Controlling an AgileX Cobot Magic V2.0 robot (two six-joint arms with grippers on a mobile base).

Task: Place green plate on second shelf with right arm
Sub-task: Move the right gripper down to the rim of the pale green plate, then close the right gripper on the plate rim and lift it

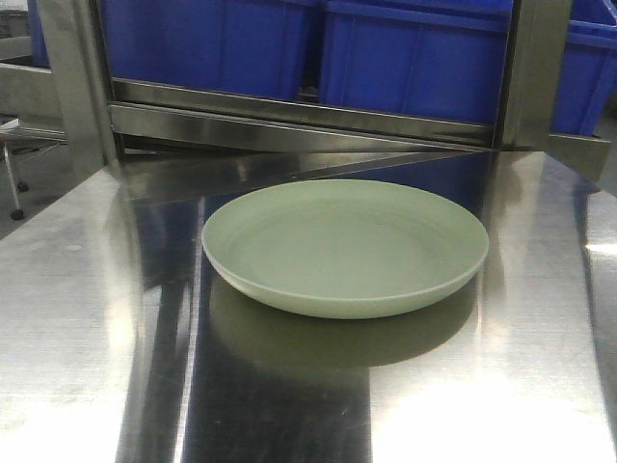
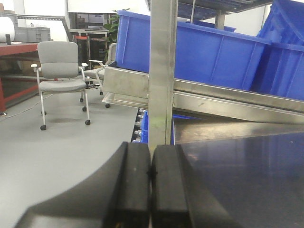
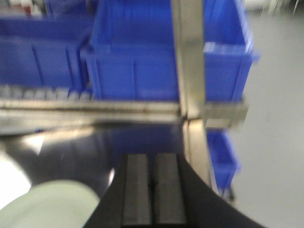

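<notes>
plate (image 3: 52, 204): blurred, cut off at the lower left corner, right wrist view
bins (image 1: 415, 58): tops cut off, front view
right gripper (image 3: 153, 164): blurred, lower part out of frame
left gripper (image 2: 151, 152): lower part out of frame

I can read no writing, label, brand or number in any of my three camera views. The green plate (image 1: 344, 246) and the blue bins (image 1: 415, 58) show plain faces. The grey crates (image 2: 33, 34) far off in the left wrist view are too small to read, and the right wrist view is blurred.
</notes>
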